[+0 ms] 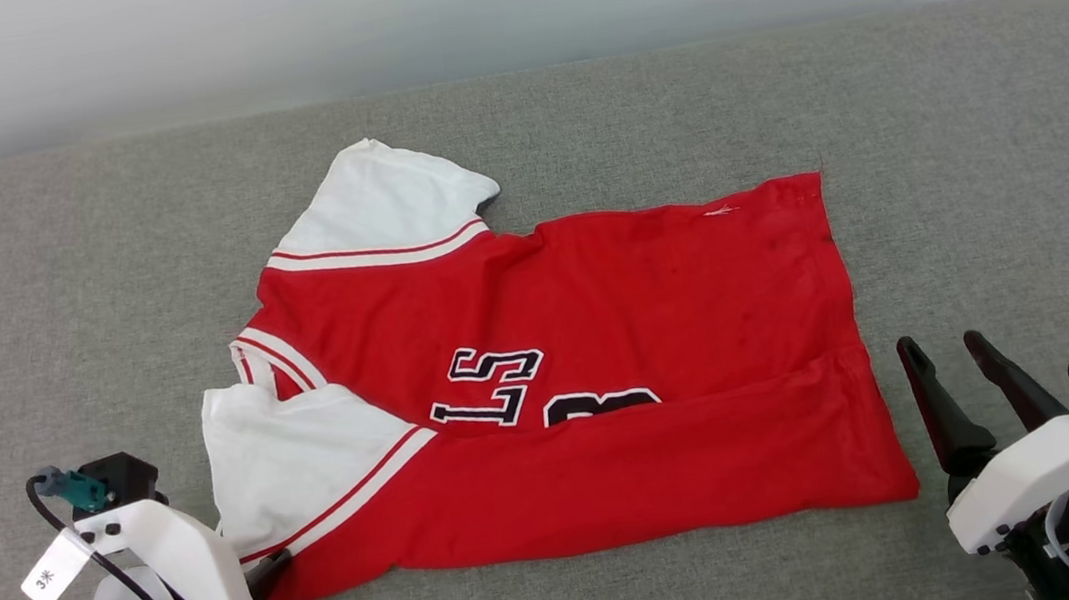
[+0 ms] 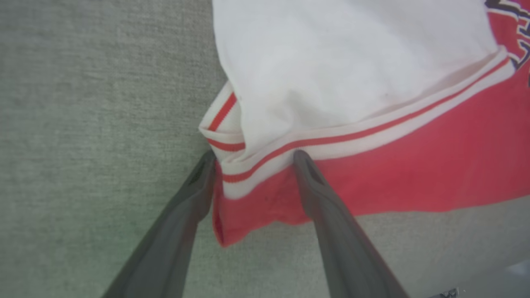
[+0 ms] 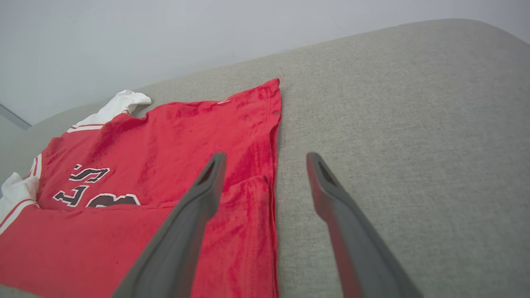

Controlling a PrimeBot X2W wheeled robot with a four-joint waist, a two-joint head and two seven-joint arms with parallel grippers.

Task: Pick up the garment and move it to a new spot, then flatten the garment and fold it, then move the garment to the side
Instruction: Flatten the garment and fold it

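At the middle of the grey fabric surface (image 1: 979, 139), a little closer to its left edge than to its right edge, lies the garment (image 1: 616, 311), a red jersey spread flat with its long side parallel to the near edge. Its hem end points to the right edge and its collar end to the left edge. The strip closest to the near edge is folded up over the body, so the black letters (image 1: 494, 385) with white outline are half covered. One white sleeve (image 1: 382, 202) with red-and-white striped trim points toward the far edge, and the other white sleeve (image 1: 290, 449) lies at the near left end of the garment. At this near left corner the left jaws stand wide. In the left wrist view one dark finger (image 2: 178, 223) is on the bare surface just beside the cloth, the second finger (image 2: 331, 223) is over the red cloth, and the striped corner lies between the two tips, not pinched. The right jaws are also wide, with nothing between them. Their fingers (image 1: 941, 405) are over the bare surface just beside the near hem corner, apart from the cloth. Behind the far edge stands a pale wall (image 1: 461, 6).
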